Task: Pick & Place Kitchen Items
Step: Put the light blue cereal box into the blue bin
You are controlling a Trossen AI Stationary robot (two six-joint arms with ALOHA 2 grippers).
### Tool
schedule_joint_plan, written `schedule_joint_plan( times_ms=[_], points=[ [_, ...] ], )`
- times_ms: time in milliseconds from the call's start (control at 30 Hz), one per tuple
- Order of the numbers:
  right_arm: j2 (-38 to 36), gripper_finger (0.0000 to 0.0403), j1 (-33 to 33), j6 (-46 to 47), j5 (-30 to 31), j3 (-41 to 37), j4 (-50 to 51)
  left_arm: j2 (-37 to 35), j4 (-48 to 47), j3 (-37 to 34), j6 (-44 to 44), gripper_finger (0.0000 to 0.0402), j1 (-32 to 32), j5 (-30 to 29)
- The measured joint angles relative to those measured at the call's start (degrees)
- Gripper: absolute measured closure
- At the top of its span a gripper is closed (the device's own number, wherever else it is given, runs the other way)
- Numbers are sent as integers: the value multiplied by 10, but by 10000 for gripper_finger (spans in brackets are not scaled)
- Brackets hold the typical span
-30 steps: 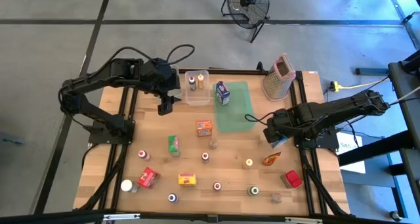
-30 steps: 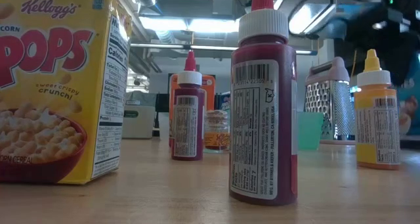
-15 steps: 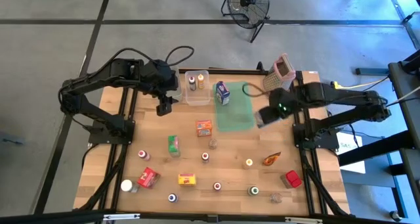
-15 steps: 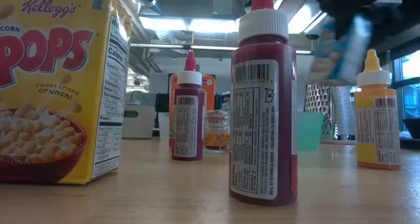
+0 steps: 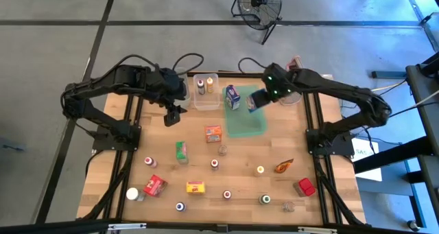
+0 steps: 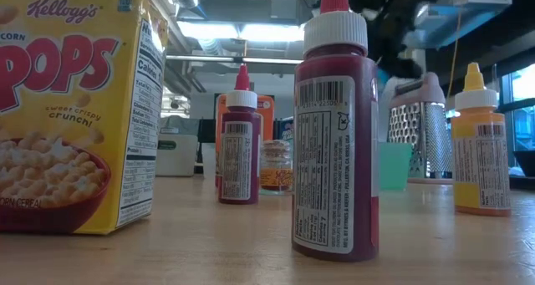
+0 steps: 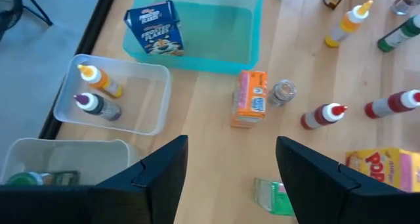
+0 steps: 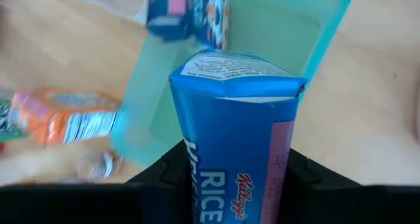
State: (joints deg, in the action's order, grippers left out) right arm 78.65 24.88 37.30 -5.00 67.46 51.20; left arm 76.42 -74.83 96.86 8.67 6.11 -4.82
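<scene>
Since the earlier frame my right end effector (image 5: 256, 101) has swung up-left, gripping the blue carton (image 8: 233, 138) above the green tray (image 5: 241, 127) at upper centre; left end effector (image 5: 171, 116) open, upper left.

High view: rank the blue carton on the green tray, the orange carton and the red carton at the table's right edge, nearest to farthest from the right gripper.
From the right gripper:
1. Blue carton, standing on the tray's far left corner.
2. Orange carton, mid-table, left of the tray.
3. Red carton, near right edge.

Wooden table (image 5: 240, 165), translucent plastic tray (image 5: 240, 124)
</scene>
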Motion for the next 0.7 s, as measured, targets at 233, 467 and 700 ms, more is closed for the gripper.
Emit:
schedule_joint_plan(
  times_ms=[233,467,700],
  points=[
    [60,267,38,-18,-15,0,-19,0,0,0,37,176,-38,-3],
    [70,267,64,-16,-12,0,-47,0,0,0,42,176,-72,-26],
    [70,267,71,-6,-42,0,-113,0,0,0,43,176,-93,-56]
  ],
)
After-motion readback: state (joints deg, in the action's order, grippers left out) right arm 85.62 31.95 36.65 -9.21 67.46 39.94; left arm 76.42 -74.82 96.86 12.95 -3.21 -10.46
